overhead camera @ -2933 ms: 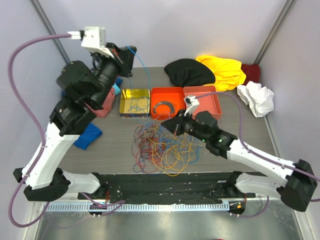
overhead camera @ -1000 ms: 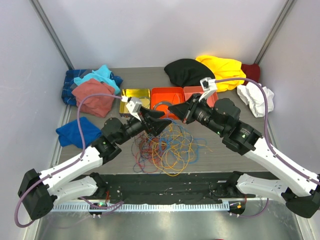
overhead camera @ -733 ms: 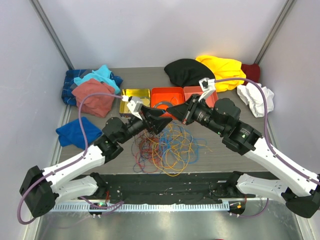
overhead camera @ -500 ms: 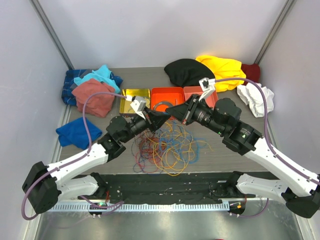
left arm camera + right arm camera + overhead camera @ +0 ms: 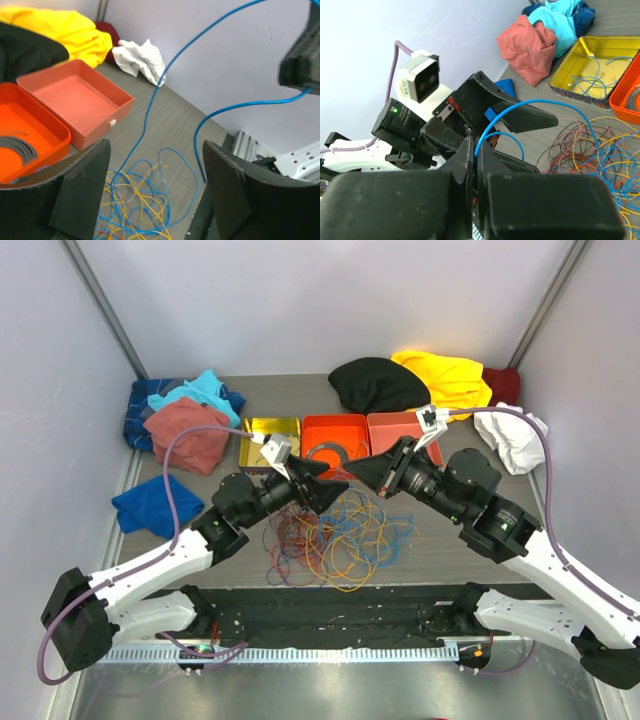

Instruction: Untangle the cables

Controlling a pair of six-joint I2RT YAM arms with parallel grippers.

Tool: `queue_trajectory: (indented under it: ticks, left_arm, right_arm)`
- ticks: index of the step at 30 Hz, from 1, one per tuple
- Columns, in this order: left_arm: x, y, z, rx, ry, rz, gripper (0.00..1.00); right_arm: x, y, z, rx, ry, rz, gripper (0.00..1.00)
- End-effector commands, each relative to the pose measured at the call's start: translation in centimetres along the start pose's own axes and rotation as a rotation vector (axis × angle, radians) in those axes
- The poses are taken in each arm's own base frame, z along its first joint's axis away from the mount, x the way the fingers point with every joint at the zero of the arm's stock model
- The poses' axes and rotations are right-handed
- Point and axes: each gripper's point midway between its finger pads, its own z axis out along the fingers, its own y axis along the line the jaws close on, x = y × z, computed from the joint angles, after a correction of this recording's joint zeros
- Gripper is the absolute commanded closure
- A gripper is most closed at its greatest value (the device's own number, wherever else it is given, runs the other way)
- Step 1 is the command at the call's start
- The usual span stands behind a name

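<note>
Soft, even, bright light fills all three views, and shadows on the table (image 5: 295,395) are faint. Glare streaks the metal sheet (image 5: 320,692) along the bottom edge of the top view. In both wrist views the near jaws are dark and blurred, while the blue cable (image 5: 149,100) looks sharp.
</note>
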Motion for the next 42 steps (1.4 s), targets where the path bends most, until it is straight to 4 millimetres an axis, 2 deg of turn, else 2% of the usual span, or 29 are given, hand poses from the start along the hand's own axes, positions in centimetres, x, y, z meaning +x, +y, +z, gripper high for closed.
queue_trajectory:
  ticks: [1, 2, 3, 8, 12, 16, 18, 19, 22, 24, 25, 26, 27, 29, 31, 32, 33, 36, 39, 41, 42]
  left_arm:
    - [1.3, 0.8, 0.0, -0.048, 0.013, -0.118, 0.15]
    - [1.8, 0.9, 0.0, -0.054, 0.024, -0.135, 0.12]
    - [3.0, 1.2, -0.2, -0.068, 0.047, -0.148, 0.00]
    - [6.1, 0.4, -1.0, -0.084, 0.095, -0.165, 0.00]
    - [8.0, -1.0, -1.2, -0.068, 0.129, -0.169, 0.00]
    - [10.9, -4.4, -0.3, 0.007, 0.201, -0.111, 0.00]
    - [12.2, -5.5, 0.1, 0.034, 0.229, -0.037, 0.00]
    - [14.0, -6.9, 0.2, 0.065, 0.274, -0.007, 0.00]
    - [15.3, -8.9, 1.2, 0.107, 0.298, 0.062, 0.00]
    - [16.5, -9.0, 2.0, 0.105, 0.317, 0.065, 0.00]
    - [16.5, -9.3, 2.4, 0.110, 0.304, 0.050, 0.00]
    - [17.7, -9.0, 2.8, 0.102, 0.327, 0.049, 0.00]
    - [17.3, -9.5, 3.5, 0.110, 0.318, 0.040, 0.00]
    - [18.6, -9.5, 4.3, 0.103, 0.351, 0.033, 0.00]
    - [18.7, -10.3, 5.3, 0.131, 0.357, 0.065, 0.00]
    - [20.0, -10.5, 5.2, 0.137, 0.390, 0.103, 0.00]
    - [19.4, -11.4, 5.9, 0.153, 0.380, 0.145, 0.00]
    - [20.8, -11.4, 6.5, 0.163, 0.428, 0.322, 0.00]
    - [22.4, -10.6, 6.9, 0.168, 0.477, 0.435, 0.00]
    - [22.6, -10.3, 7.6, 0.175, 0.483, 0.508, 0.00]
    - [23.7, -9.8, 7.8, 0.174, 0.506, 0.535, 0.00]
  right_arm:
    - [-1.7, 0.3, -0.9, 0.010, -0.071, -0.031, 0.99]
    - [-2.4, 0.7, -1.1, 0.005, -0.084, -0.039, 0.99]
    - [-2.8, 0.7, -1.2, 0.015, -0.094, -0.055, 0.99]
    - [-5.5, 1.8, -1.4, 0.031, -0.149, -0.120, 0.99]
    - [-6.0, 1.3, -0.6, 0.068, -0.155, -0.154, 0.99]
    - [-5.9, 0.8, 0.0, 0.092, -0.154, -0.156, 0.99]
    - [-5.9, 0.5, -0.1, 0.101, -0.157, -0.159, 0.99]
    - [-6.0, 0.3, -0.4, 0.113, -0.170, -0.158, 0.99]
    - [-6.1, -0.1, -0.9, 0.128, -0.181, -0.160, 0.99]
    - [-6.3, -0.2, -1.3, 0.137, -0.189, -0.163, 0.99]
    - [-6.4, -0.2, -1.4, 0.136, -0.192, -0.162, 0.99]
    - [-6.4, -0.2, -1.5, 0.137, -0.193, -0.162, 0.99]
    - [-6.3, -0.2, -1.5, 0.138, -0.190, -0.163, 0.99]
    - [-6.3, -0.2, -1.6, 0.137, -0.189, -0.163, 0.99]
    - [-6.3, -0.4, -1.6, 0.144, -0.188, -0.168, 0.99]
    - [-6.3, -0.3, -1.6, 0.141, -0.187, -0.169, 0.99]
    - [-6.3, -0.3, -1.6, 0.143, -0.189, -0.173, 0.99]
    - [-6.1, -0.5, -1.6, 0.146, -0.183, -0.179, 0.99]
    - [-6.2, -0.4, -1.5, 0.144, -0.181, -0.180, 0.99]
    - [-6.2, -0.4, -1.4, 0.143, -0.180, -0.183, 0.99]
    - [-6.2, -0.3, -1.4, 0.140, -0.179, -0.182, 0.99]
